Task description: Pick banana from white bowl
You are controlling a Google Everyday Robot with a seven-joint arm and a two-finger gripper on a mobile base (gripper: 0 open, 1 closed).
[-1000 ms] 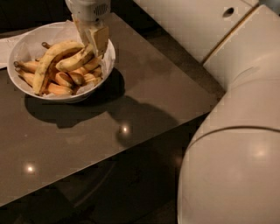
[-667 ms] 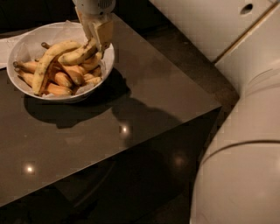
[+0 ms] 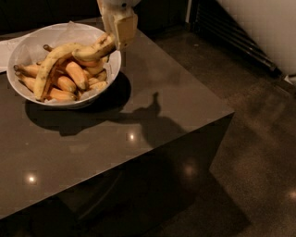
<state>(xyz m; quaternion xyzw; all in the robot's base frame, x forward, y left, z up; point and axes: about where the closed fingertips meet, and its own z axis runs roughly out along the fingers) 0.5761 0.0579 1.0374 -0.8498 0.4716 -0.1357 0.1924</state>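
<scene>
the hand (image 3: pixel 116 41) hangs over the right rim of the white bowl (image 3: pixel 21 53), reaching straight down from the top edge of the view, with only the white wrist (image 3: pixel 115 3) showing above it. its tan fingers (image 3: pixel 126 28) point down and are clamped on the right end of the banana (image 3: pixel 92 50). the banana lies across the upper right of the bowl. its held end sits clearly above the rim, and its free end reaches left toward the bowl's middle, where it seems to rest on the pile.

the step in hand looks like the lift-out, with the grasp made and the fruit not yet clear of the bowl. because the grip is at one end, the free end will likely sag and swing as it comes up. a slow, straight rise should hold it better than a quick pull, and the wrist is best kept as it is so the banana does not twist in the grip.

the free end touches or nearly touches the longest banana (image 3: pixel 48 69), which arcs across the bowl's left half, and the orange bananas (image 3: pixel 76 74) lie just below it. dragging sideways could stir these or tug the paper lining (image 3: pixel 69 28). the hand should rise until the tip clears the rim before moving out over the tabletop (image 3: pixel 92 152). squeezing harder risks bruising the soft fruit.
</scene>
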